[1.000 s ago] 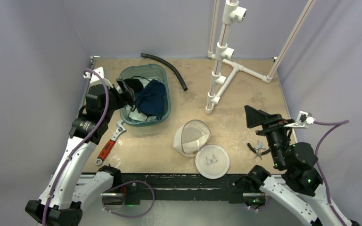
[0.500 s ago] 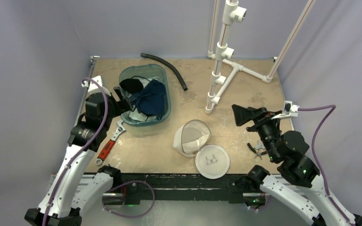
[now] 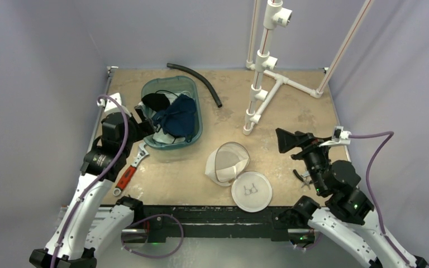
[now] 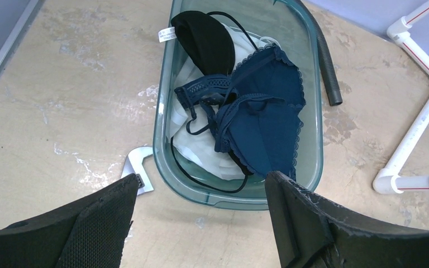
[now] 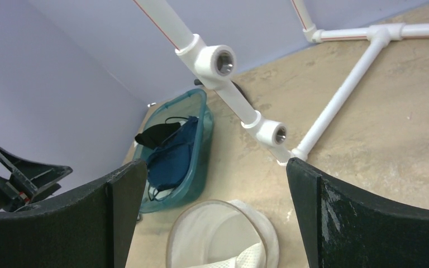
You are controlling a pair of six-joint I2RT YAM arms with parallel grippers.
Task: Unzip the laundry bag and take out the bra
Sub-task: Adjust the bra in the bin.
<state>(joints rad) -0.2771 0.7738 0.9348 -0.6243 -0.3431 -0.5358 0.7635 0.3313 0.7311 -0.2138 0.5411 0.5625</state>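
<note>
Bag (image 3: pixel 227 162) sits near-centre on the table (image 3: pixel 290 106), between my two arms, well apart from both. My right gripper (image 3: pixel 284 140) hangs to its right, jaws spread wide, nothing in them, aimed left over the bag; in the wrist view the open mouth shows low between the fingers (image 5: pixel 341 218). My left gripper (image 3: pixel 145 116) is spread too, empty, at the near-left rim of the tub (image 3: pixel 196 97). The navy bra (image 4: pixel 262 117) lies in the tub on white cloth with a black garment (image 4: pixel 206 42) (looks like a bra cup, cannot be sure).

Bag is unzipped, its round mouth facing up and tilted slightly far-right. The lid (image 3: pixel 251 191) is flopped out flat, touching the bag on the near-right side, bra outline up. So the bag-plus-lid long axis runs far-left to near-right.

Lid is close to the near table edge. There is bare tabletop between bag and right gripper. Pliers (image 3: pixel 304 177) lie by the right arm, a wrench (image 3: pixel 129 170) near-left of the tub, a hose (image 3: pixel 195 75) and a pipe frame (image 3: pixel 262 89) farther back.
</note>
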